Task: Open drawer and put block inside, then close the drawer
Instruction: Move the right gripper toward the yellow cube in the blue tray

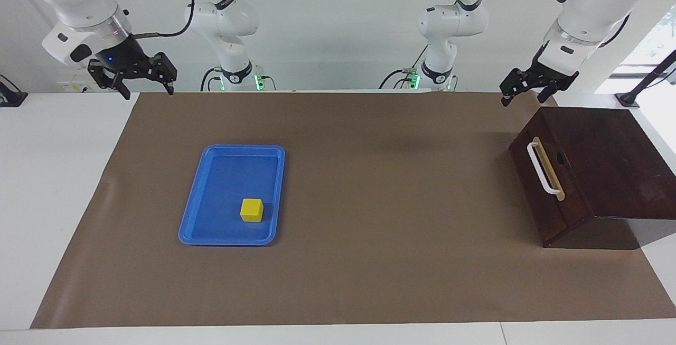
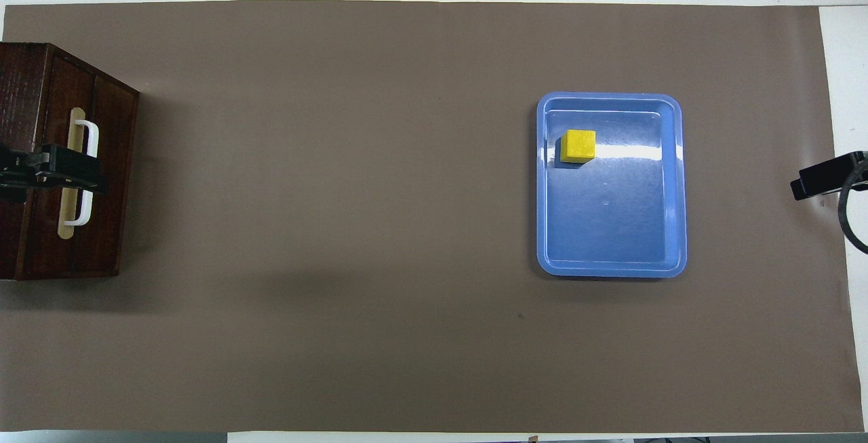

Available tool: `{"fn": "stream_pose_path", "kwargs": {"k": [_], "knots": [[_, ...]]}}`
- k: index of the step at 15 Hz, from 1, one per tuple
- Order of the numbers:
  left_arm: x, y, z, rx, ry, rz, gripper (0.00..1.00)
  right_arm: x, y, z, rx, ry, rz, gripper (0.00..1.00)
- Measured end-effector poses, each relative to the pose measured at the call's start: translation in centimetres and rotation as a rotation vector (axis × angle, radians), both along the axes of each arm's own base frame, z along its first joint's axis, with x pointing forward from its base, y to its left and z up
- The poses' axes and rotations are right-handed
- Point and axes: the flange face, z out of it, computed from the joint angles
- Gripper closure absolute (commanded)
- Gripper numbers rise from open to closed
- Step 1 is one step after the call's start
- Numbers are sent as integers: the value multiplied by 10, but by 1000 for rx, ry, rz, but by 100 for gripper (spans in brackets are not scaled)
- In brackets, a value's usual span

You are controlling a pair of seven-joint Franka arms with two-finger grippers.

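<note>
The tabletop (image 1: pixel 369 281) is lying under a brown mat that is covering most of it. The dark wooden box (image 1: pixel 607 149) is sitting at the left arm's end of the tabletop, and its drawer (image 1: pixel 549 186) is resting shut, its front with the white handle (image 1: pixel 543 168) facing the middle of the mat. The blue tray (image 1: pixel 190 218) is lying flat toward the right arm's end, well apart from the box. The block (image 1: pixel 252 210) is sitting inside the tray, in the part farther from the robots and near the rim that faces the drawer. The left end effector (image 1: pixel 531 89) is hanging in the air over the box's handle side, fingers spread and holding nothing. The right end effector (image 1: pixel 145 83) is hovering over the middle of the mat's edge at its own end, fingers apart and likewise holding nothing.
</note>
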Motion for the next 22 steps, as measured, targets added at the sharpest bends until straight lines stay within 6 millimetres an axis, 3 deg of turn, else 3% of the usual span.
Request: {"fn": "stream_pose_path", "kwargs": {"k": [11, 14, 18, 22], "knots": [[0, 0, 0, 0, 0, 0, 0, 0, 0, 0, 0, 0, -3, 0], [0, 0, 0, 0, 0, 0, 0, 1, 0, -8, -5, 9, -109, 0], [-1, 1, 2, 0, -4, 2, 0, 6, 12, -49, 62, 42, -326, 0], [-3, 6, 4, 3, -1, 56, 0, 14, 30, -95, 178, 147, -727, 0]]}}
